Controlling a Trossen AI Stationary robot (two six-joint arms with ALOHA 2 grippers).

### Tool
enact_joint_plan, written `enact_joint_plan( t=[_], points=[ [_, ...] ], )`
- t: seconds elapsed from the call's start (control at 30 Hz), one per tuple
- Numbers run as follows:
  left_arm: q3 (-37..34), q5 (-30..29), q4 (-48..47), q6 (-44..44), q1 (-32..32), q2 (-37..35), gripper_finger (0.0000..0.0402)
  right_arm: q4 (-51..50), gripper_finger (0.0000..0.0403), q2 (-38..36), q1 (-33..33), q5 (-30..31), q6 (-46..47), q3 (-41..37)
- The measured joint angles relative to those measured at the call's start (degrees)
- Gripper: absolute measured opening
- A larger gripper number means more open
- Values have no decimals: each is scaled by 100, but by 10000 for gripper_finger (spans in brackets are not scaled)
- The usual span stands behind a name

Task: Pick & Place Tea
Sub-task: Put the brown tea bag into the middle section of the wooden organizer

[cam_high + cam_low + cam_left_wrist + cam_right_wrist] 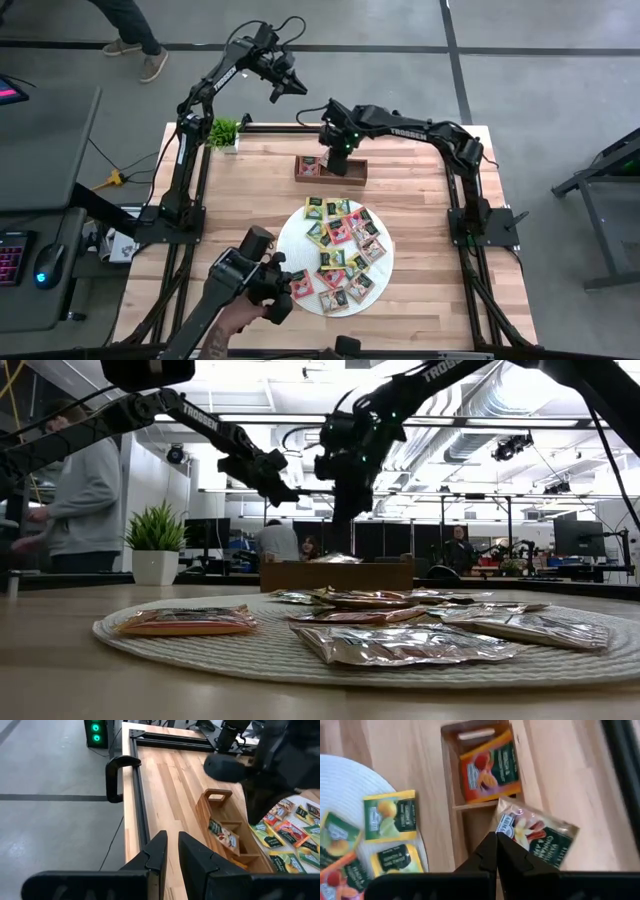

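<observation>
R tool (496,845) over wooden tray (358,172), pinched on corner of dark tea packet (535,837), hung above middle compartment for drop. Orange packet (489,767) already in end slot. Rest of tea (340,250) spread on round mat (290,235) mid-worktop for easy picks. L tool (170,852) narrow, empty, parked high off the worktop's far-left corner.

White lettering "TROSSEN" reads along the dark right robot arm (408,129) from above and, at table height, along the dark left robot arm (190,418). Tea packet print is partly legible.
</observation>
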Motion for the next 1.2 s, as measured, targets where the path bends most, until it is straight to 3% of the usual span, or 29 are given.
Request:
enact_joint_plan(
  t=[0.43,0.73,1.2],
  points=[
    [0,-7,33,4,-2,0,45,1328,0,11,176,440,231,-1175],
    [0,-12,39,4,-2,0,45,935,0,13,176,839,129,-1258],
    [0,-20,14,4,-4,0,45,850,0,-532,283,766,-180,-1257]
  ],
)
